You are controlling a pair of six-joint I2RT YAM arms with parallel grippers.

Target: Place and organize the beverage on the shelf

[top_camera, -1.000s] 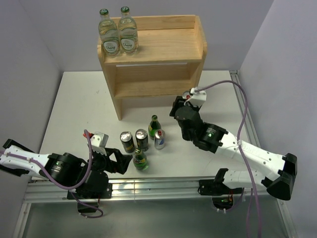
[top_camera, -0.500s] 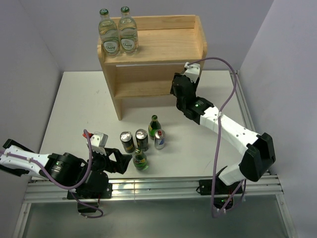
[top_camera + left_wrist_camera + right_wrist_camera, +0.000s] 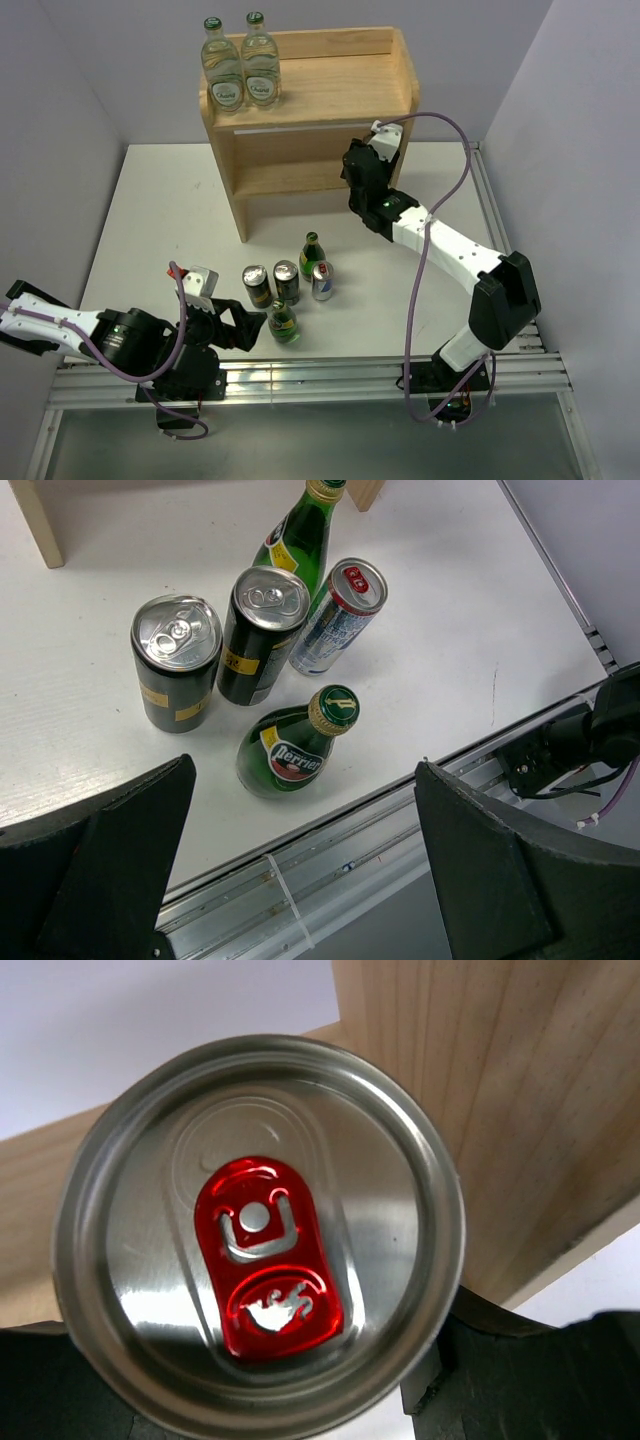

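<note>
At the shelf's point(image 3: 330, 95) right front, beside its lower board, the right tool point(image 3: 356, 168) was seen clamped on a red-tabbed can point(image 3: 255, 1260). In the wrist view the lid filled the frame, w/ pale wood close behind and to one side. The can was held upright, long axis vertical, so the lower board lay just beyond it, to the tool's far left. Whether the can's base was over the board or short of it couldn't be told. The right arm was by far the nearer to the shelf.

On the top board's left corner two clear glass bottles point(image 3: 225, 80) were stood side by side. On the counter point(image 3: 150, 220), nearer the left arm, were grouped two dark cans point(image 3: 178, 665), a silver-blue can point(image 3: 335, 615), a tall green bottle point(image 3: 295, 535) & a Perrier bottle point(image 3: 290, 750), all upright. The left tool point(image 3: 248, 327) was held w/ jaws wide apart, nothing in it, the Perrier bottle just ahead. The next step was judged to be a short push inward & a set-down on the lower board.
</note>
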